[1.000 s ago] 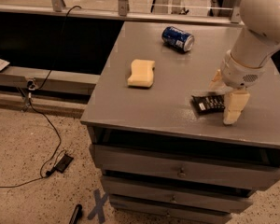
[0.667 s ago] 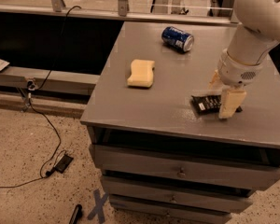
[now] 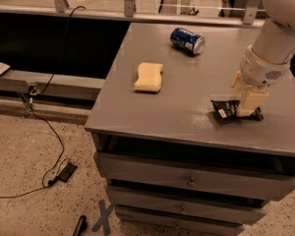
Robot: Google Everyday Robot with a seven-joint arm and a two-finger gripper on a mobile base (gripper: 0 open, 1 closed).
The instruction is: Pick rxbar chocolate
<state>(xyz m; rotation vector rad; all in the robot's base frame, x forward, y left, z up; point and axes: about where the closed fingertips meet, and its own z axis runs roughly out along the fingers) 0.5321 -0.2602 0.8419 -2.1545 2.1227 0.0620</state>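
Gripper point(image 3: 245, 98) reaching down onto rxbar chocolate point(image 3: 225, 109), bar pinched and lifted slightly near bench point(image 3: 187, 112) front-right edge. Gripping, not spread. Yellow sponge point(image 3: 148, 76) sitting near left edge; blue soda can point(image 3: 187, 40) lying toward back edge.

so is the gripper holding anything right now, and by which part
Yes. The gripper is down over the right part of the rxbar chocolate, which is lifted slightly off the table; the fingers are closed on it.
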